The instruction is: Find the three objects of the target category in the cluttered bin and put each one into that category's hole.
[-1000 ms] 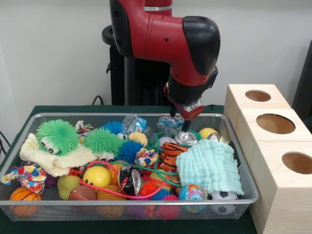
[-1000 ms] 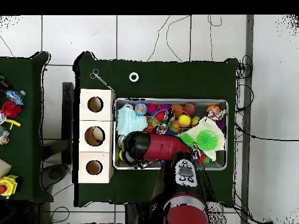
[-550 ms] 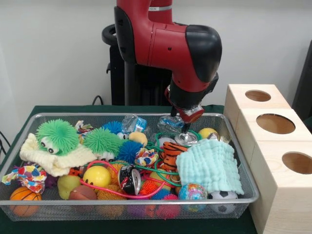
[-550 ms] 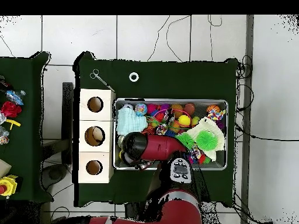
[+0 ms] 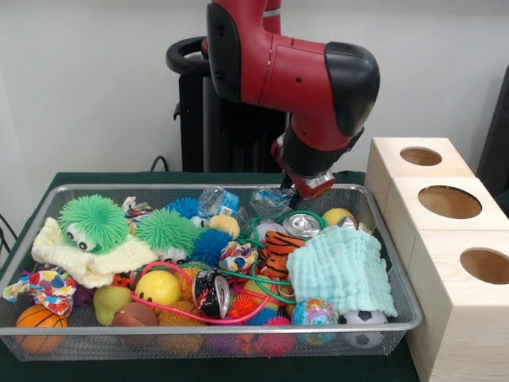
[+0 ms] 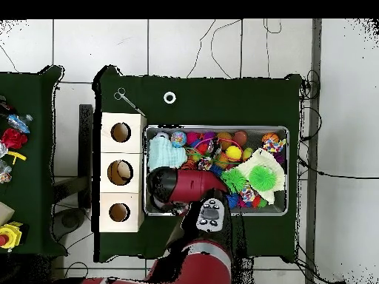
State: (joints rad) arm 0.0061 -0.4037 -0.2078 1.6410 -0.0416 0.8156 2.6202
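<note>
My gripper (image 5: 299, 191) hangs from the red and black arm over the back right of the wire bin (image 5: 207, 328). It is a little above and behind a silver can (image 5: 303, 224), apart from it. The can stands upright between a tiger toy (image 5: 280, 247) and a yellow ball (image 5: 339, 216). A crumpled clear bottle (image 5: 273, 199) sits just left of the gripper. A dark can (image 5: 211, 293) lies at the front centre. In the overhead view the arm (image 6: 185, 185) hides the gripper and the can.
Three wooden boxes with round holes (image 5: 449, 201) stand right of the bin, seen from above as a column (image 6: 120, 171). A mint cloth (image 5: 342, 270), green spiky toys (image 5: 94, 221), a cream cloth (image 5: 87, 259) and several balls fill the bin.
The gripper has moved off the silver can and shifted slightly back. The can stays in the bin. The arm's upper links have swung to the right in the front view.
</note>
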